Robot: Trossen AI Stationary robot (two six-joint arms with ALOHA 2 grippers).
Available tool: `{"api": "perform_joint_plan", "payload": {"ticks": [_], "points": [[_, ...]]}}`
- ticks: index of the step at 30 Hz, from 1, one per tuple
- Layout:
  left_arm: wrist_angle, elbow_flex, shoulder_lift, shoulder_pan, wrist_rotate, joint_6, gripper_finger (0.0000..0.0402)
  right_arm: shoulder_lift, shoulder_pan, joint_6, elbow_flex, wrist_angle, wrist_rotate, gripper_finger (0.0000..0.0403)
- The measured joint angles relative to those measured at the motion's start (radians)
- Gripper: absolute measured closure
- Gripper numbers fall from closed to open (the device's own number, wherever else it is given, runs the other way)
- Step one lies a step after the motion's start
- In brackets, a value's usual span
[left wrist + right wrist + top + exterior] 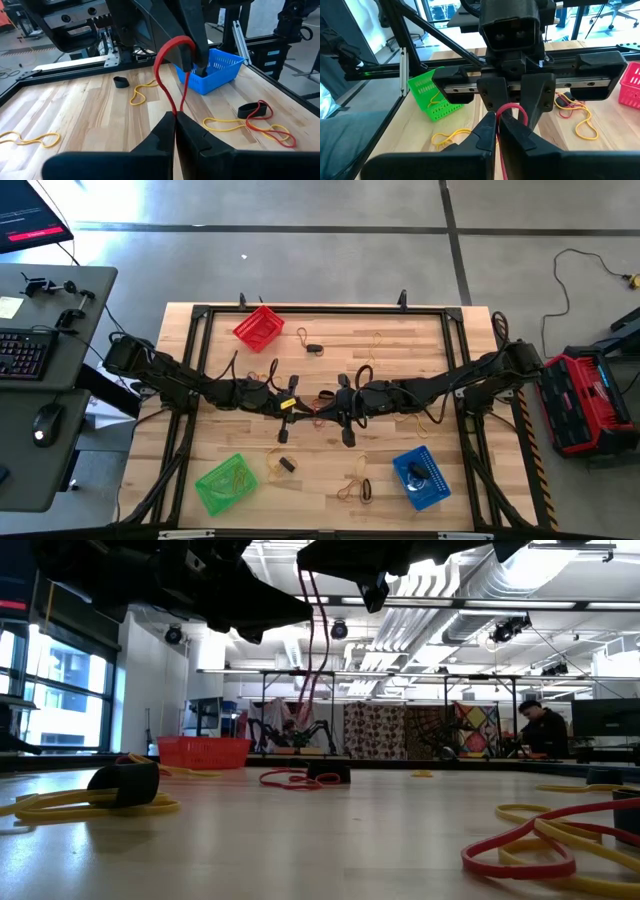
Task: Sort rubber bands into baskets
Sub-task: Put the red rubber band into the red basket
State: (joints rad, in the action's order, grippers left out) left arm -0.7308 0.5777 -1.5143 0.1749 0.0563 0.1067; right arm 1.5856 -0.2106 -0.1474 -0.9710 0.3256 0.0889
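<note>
A red rubber band (161,59) hangs in the air over the middle of the table, between my two grippers. They meet nose to nose there. My left gripper (175,119) is shut on the band partway down. My right gripper (498,119) is shut on its upper end. The red basket (258,327) stands at the far left, the green basket (226,483) at the near left and the blue basket (421,477) at the near right, each resting on the wooden table. Loose yellow, red and black bands (260,119) lie flat around them. My left gripper pinches the red band (174,110) partway along between its two fingertips, coming nearly level from the table's left. From there the band rises as a bowed loop, clear of the table. My right gripper pinches the band's upper end (506,107) between its fingertips (187,52), coming nearly level from the table's right. A short loop of band stands beyond the fingers. The band is lifted clear.
A black metal frame (200,315) runs round the tabletop. Yellow bands (275,460) and black bands (315,350) are scattered across the wood. A red and black machine (585,400) stands right of the table and a desk with a keyboard (25,350) left of it.
</note>
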Motion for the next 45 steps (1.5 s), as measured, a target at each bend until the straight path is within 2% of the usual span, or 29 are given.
{"api": "perform_joint_plan", "payload": {"ticks": [8,13,26,29,36,41,45], "points": [[0.023,0.0,0.042,-0.001,0.07,0.002,0.0401,0.0,0.0,0.0,0.0,-0.005,0.001,0.0392],[0.132,0.0,0.12,-0.016,0.151,0.003,0.0401,0.0,-0.003,0.015,0.0,-0.012,0.009,0.0392],[0.42,-0.001,0.343,-0.077,0.302,0.002,0.0401,0.0,-0.047,0.061,0.0,-0.04,0.168,0.0392],[0.504,-0.001,0.41,-0.122,0.325,-0.025,0.0401,0.0,-0.047,0.06,0.0,-0.059,0.201,0.0392],[0.702,-0.001,0.541,-0.288,0.374,-0.069,0.0401,0.0,-0.045,0.06,0.0,-0.068,0.207,0.0392],[0.768,-0.001,0.561,-0.432,0.374,-0.071,0.0401,0.0,-0.045,0.06,0.0,-0.075,0.207,0.0392],[0.774,-0.001,0.548,-0.557,0.322,-0.048,0.0401,-0.001,-0.045,0.06,0.0,-0.076,0.218,0.0392]]}}
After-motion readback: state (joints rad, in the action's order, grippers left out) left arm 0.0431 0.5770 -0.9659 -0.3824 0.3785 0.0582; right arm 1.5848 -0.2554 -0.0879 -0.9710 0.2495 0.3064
